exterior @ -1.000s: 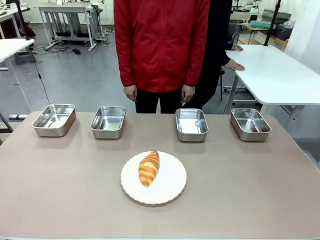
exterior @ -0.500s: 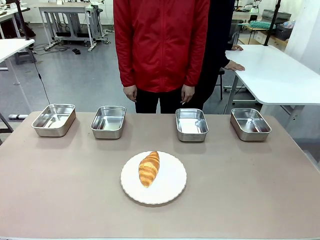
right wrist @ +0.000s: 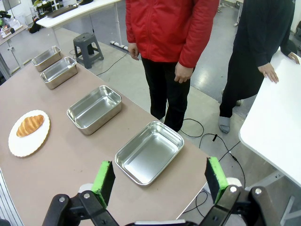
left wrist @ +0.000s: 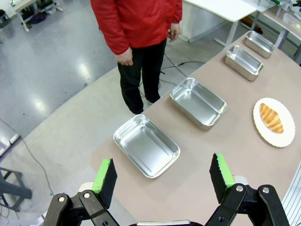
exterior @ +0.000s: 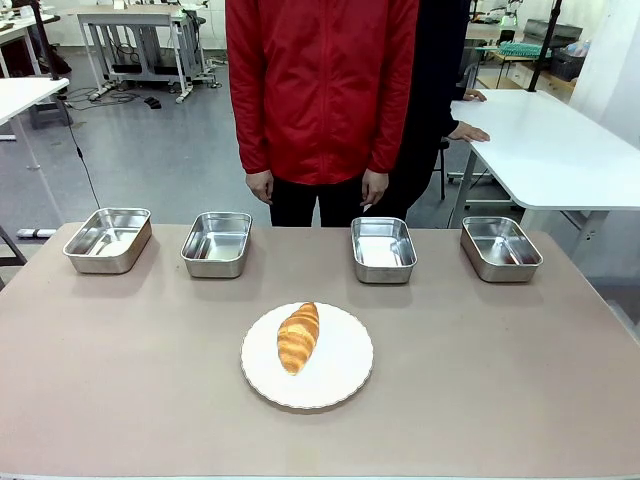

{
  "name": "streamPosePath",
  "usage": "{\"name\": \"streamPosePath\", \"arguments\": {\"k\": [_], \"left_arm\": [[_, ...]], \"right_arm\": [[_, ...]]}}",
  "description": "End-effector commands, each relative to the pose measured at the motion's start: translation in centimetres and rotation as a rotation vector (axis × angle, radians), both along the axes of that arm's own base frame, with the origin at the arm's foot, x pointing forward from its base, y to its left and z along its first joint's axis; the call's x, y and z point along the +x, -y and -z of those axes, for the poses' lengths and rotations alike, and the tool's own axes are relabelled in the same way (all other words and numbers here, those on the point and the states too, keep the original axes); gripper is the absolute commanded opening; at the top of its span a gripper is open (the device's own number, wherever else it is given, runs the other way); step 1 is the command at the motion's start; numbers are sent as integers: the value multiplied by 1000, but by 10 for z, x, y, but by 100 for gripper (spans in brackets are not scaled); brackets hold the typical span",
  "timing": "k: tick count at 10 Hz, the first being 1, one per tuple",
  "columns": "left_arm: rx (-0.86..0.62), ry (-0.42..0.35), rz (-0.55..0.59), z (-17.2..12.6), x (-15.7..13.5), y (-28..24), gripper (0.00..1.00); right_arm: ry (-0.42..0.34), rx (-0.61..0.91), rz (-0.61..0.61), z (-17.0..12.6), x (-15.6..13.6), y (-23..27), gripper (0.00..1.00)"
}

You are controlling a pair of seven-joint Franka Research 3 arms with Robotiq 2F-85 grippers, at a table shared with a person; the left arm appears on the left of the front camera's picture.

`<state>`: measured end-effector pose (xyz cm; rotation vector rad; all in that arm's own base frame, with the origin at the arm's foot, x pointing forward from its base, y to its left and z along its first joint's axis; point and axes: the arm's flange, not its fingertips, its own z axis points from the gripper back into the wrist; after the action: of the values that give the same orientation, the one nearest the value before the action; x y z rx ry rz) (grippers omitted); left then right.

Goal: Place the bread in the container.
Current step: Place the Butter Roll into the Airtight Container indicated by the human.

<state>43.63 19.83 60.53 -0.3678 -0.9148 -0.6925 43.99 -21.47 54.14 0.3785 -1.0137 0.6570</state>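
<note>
Croissant [exterior: 298,337] untouched on plate [exterior: 345,375] | my left gripper [left wrist: 162,165] and right gripper [right wrist: 159,167] spread empty, parked high, I reckon for overview | four pans [exterior: 383,248] unfilled.

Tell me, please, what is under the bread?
The bread lies on a round white plate, which sits on the table. The plate's surface directly beneath it is hidden.

Bright, even indoor light; all three views were sharp.
Soft overhead light left only a faint shadow under the white plate [exterior: 340,375]; the bread [exterior: 298,338] was crisp. Steel pans [exterior: 216,243] glinted, the grey floor [left wrist: 56,56] showed pale glare patches, and both wrist views bowed toward their edges.
</note>
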Motion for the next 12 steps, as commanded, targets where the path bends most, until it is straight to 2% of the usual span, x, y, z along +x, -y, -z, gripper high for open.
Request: {"name": "streamPosePath", "arguments": {"k": [1,12], "left_arm": [[5,5,4,0,-1,0,100],[5,5,4,0,-1,0,100]], "right_arm": [[6,-2,-2,-1,0,0,100],[6,-2,-2,-1,0,0,100]]}}
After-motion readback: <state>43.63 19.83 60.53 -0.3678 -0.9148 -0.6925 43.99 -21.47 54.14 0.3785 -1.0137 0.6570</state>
